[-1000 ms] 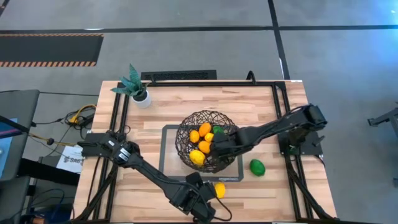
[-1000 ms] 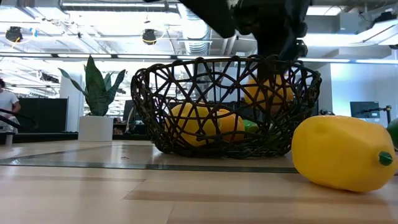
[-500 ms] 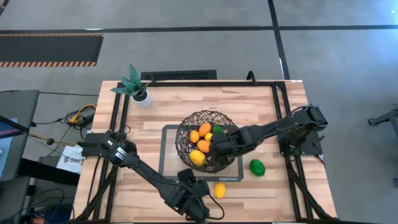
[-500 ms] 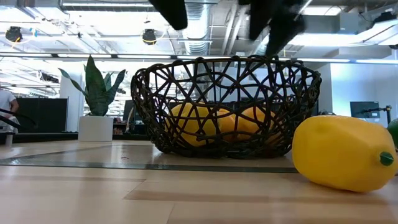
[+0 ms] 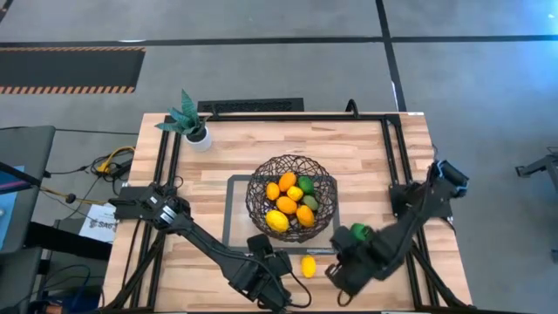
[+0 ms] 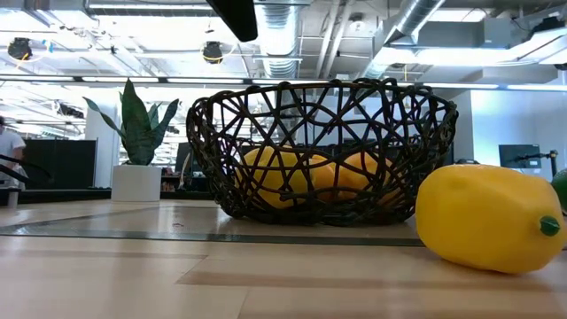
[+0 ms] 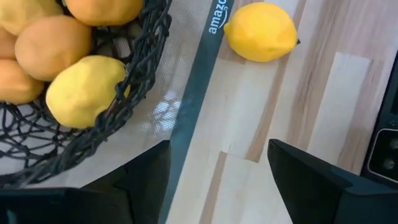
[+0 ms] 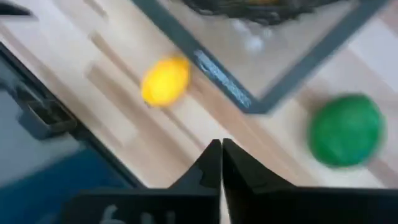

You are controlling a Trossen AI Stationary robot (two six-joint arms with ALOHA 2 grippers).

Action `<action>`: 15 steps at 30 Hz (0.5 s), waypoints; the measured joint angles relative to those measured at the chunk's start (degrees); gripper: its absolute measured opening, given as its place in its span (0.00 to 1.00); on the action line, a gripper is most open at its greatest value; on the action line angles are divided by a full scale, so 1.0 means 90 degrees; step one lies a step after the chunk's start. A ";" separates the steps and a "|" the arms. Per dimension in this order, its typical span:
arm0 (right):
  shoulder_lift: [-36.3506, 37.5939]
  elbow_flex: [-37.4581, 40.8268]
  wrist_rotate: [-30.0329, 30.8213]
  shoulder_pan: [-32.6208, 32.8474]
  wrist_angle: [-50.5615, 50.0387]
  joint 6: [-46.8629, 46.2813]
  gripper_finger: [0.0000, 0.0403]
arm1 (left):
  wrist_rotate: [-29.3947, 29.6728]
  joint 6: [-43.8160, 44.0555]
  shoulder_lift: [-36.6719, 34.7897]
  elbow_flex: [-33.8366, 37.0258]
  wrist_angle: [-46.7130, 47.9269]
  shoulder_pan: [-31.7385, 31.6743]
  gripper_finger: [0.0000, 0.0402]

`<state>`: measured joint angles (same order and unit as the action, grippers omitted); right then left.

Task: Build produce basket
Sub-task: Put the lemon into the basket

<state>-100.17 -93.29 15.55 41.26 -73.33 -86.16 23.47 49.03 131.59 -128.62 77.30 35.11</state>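
Woven wire basket [image 5: 291, 186], smooth oval lemon [image 5: 308, 266]

Potted plant [image 5: 190, 122] at table [image 5: 227, 157] far-left corner; grey-framed mat [image 5: 234, 222] mid-table; cables [image 5: 109, 164] and monitor [image 5: 13, 196] off table's left edge.

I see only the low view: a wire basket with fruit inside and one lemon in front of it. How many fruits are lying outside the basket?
Observer: Two: the lemon and a green lime, both on the table near the basket.
Operator: Where are the grippers?
Observer: The left gripper is near the table's front edge, facing the lemon, fingers open and empty.
Operator: And the right one?
Observer: The right gripper is shut and empty, between the lemon and the lime.
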 joint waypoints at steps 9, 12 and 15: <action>-0.1206 -0.0005 0.0599 0.0108 0.0441 -0.0919 0.01 | 0.0107 -0.0649 -0.0002 0.0000 -0.0062 -0.0056 0.64; -0.1620 -0.0003 0.0434 -0.0041 0.0766 -0.0668 0.01 | 0.0121 -0.0846 -0.0002 0.0000 -0.0085 -0.0065 0.64; -0.1894 0.0000 0.0272 -0.0161 0.1302 -0.0272 0.01 | 0.0040 -0.0876 -0.0002 0.0000 -0.0078 -0.0065 0.64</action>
<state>-117.21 -93.30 17.99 39.81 -61.62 -88.61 23.83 41.15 131.57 -128.62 76.60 34.52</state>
